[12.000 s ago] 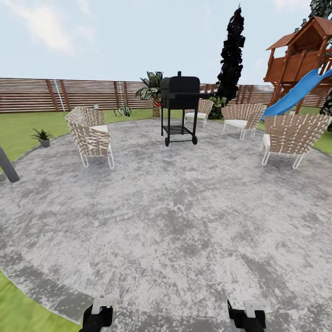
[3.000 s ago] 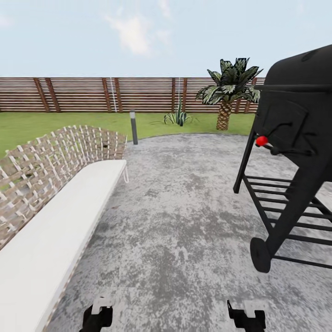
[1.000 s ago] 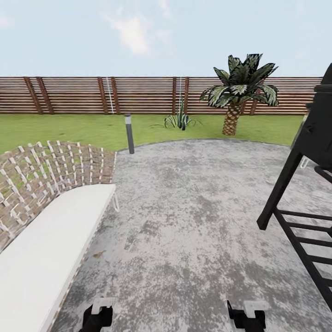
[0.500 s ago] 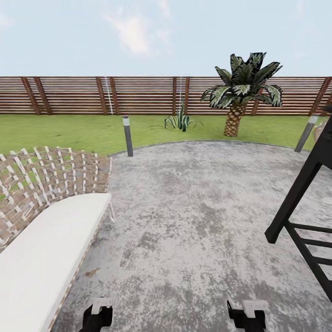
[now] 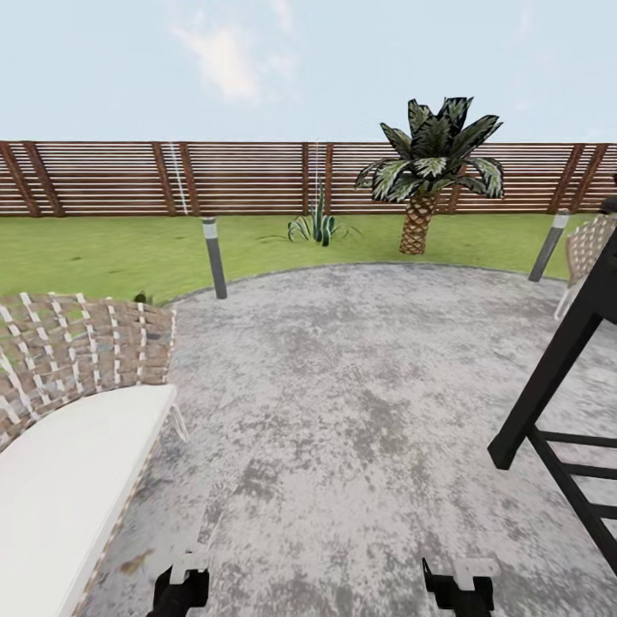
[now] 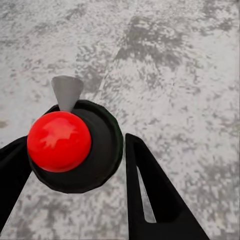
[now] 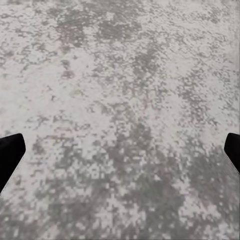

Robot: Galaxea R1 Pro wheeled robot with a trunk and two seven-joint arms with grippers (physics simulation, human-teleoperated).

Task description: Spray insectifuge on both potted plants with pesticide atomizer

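Note:
In the left wrist view my left gripper is shut on the pesticide atomizer, seen end-on: a dark round body with a green rim, a red ball top and a grey cone nozzle. One black finger presses each side. My right gripper hangs open over bare grey patio stone. Both grippers sit low at the head view's bottom edge, left and right. A few dark leaf tips poke up behind the chair back; I cannot tell whether they belong to a potted plant.
A woven chair with a white cushion stands close on the left. The black grill frame stands close on the right. Two grey bollard lamps, a palm, a spiky plant and the slat fence ring the lawn.
The whole view has shifted: chair, lamp and palm slid left and more of a second chair came in at right, so the camera moved. Both grippers keep their places.

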